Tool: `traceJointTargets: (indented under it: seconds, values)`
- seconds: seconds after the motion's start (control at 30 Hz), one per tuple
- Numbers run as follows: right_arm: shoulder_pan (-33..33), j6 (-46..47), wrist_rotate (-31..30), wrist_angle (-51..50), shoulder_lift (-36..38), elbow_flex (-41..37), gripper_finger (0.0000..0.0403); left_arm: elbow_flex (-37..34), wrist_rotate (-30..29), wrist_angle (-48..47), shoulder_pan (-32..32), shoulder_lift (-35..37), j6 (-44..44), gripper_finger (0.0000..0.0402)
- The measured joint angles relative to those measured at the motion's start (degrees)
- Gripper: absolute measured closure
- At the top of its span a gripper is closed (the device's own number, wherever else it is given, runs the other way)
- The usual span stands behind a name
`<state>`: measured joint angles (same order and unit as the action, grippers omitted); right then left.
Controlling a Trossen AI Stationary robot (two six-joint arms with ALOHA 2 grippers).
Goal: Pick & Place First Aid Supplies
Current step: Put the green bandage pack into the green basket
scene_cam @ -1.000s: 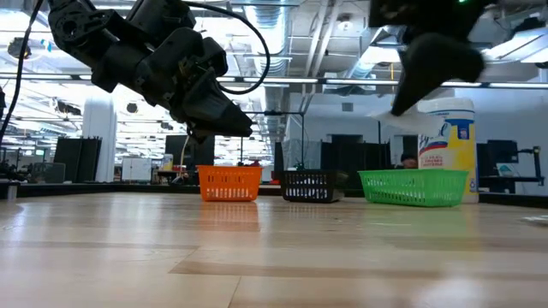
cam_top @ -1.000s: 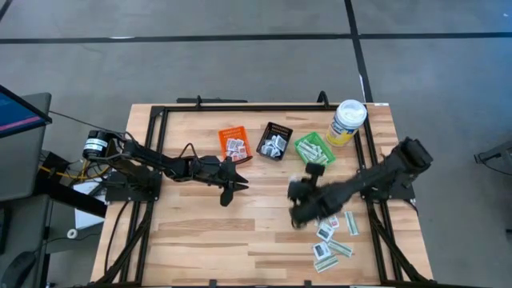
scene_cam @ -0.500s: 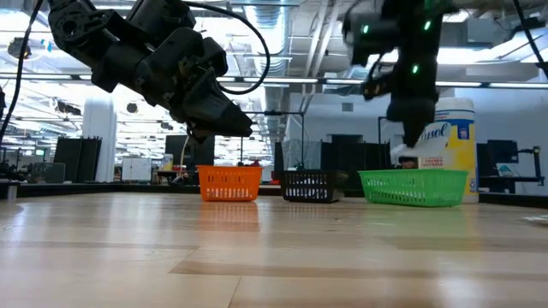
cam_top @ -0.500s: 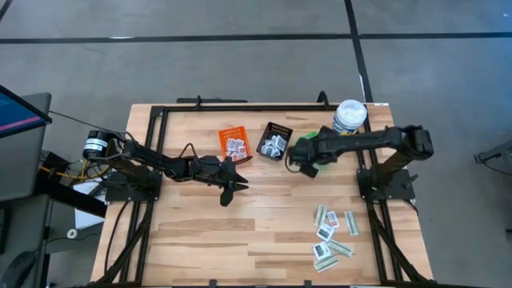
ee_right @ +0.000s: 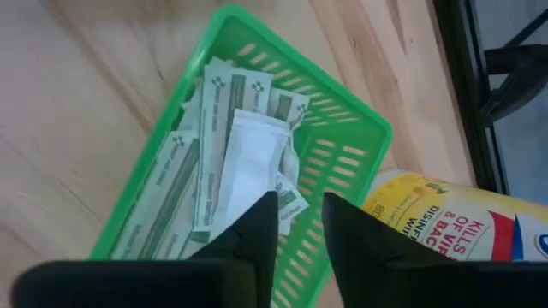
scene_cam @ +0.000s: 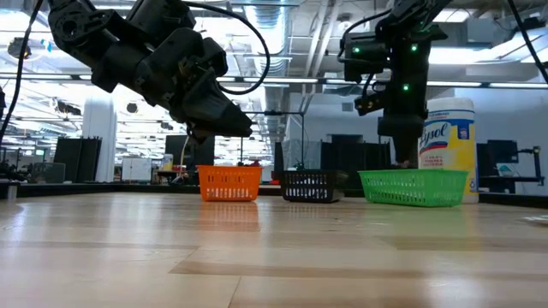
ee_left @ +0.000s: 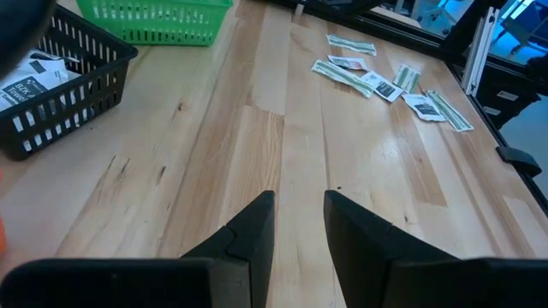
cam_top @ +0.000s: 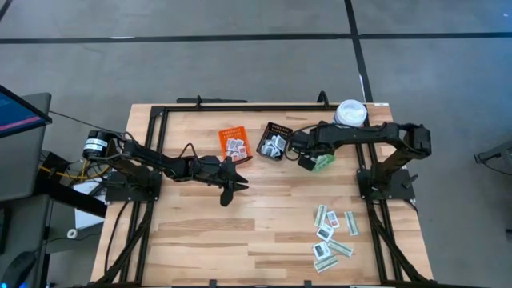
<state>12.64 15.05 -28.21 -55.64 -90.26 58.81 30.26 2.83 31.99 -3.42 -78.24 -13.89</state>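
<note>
Several loose first aid packets (cam_top: pixel 332 236) lie flat on the wooden table near its right front; the left wrist view shows them too (ee_left: pixel 385 81). My right gripper (ee_right: pixel 300 210) hangs open, pointing down, over the green bin (ee_right: pixel 377 128) at the back right (cam_top: pixel 324 162). Pale-green strips (ee_right: pixel 184 184) and a white packet (ee_right: pixel 253 162) lie inside the bin, just beyond the fingertips. My left gripper (ee_left: pixel 300 205) hovers open and empty above the table's middle left (cam_top: pixel 240 184).
An orange bin (cam_top: pixel 234 144) and a black bin (cam_top: pixel 274 142), both holding packets, stand left of the green one. A white-lidded yellow canister (cam_top: pixel 350 114) stands behind the green bin. A black frame (cam_top: pixel 240 108) rims the table. Bare wood lies between the arms.
My right gripper has swung from beside the loose packets toward the table's far edge, turning as it went. It now hangs over the green bin, a little farther left than half a second ago. My left arm has kept still.
</note>
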Motion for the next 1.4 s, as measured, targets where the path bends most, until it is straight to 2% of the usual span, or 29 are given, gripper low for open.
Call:
traceJointTargets:
  seconds: [0.2,0.47,0.53,0.63,0.77,1.0,1.17,1.4]
  values:
    - [-4.19,1.17,1.83,-0.08,0.00,0.00,0.0280,0.00,0.00,0.00,0.00,0.00,0.00,0.0298]
    - [-18.52,11.24,9.09,-5.23,0.02,0.02,0.0266,0.00,0.00,0.00,0.00,0.00,0.04,0.0298]
    - [-22.20,13.46,13.69,-6.55,0.06,0.02,0.0266,0.00,0.00,0.00,0.00,0.00,0.00,0.0298]
    - [-27.45,16.19,24.72,-5.94,0.07,-0.02,0.0268,0.00,0.00,0.01,-0.02,0.00,-0.02,0.0298]
    - [-33.57,18.28,31.58,1.65,0.13,-2.62,0.0271,0.00,0.00,0.01,-0.04,0.00,-0.04,0.0298]
    - [-38.82,29.56,30.84,9.03,0.09,-7.88,0.0259,0.00,0.00,0.02,-0.04,0.00,-0.06,0.0298]
    - [-39.29,32.01,27.91,10.11,0.09,-10.13,0.0255,0.00,0.00,0.04,-0.04,0.00,-0.07,0.0298]
    - [-39.14,36.27,27.53,10.83,0.17,-14.70,0.0266,0.00,0.00,0.04,-0.04,0.00,-0.09,0.0298]
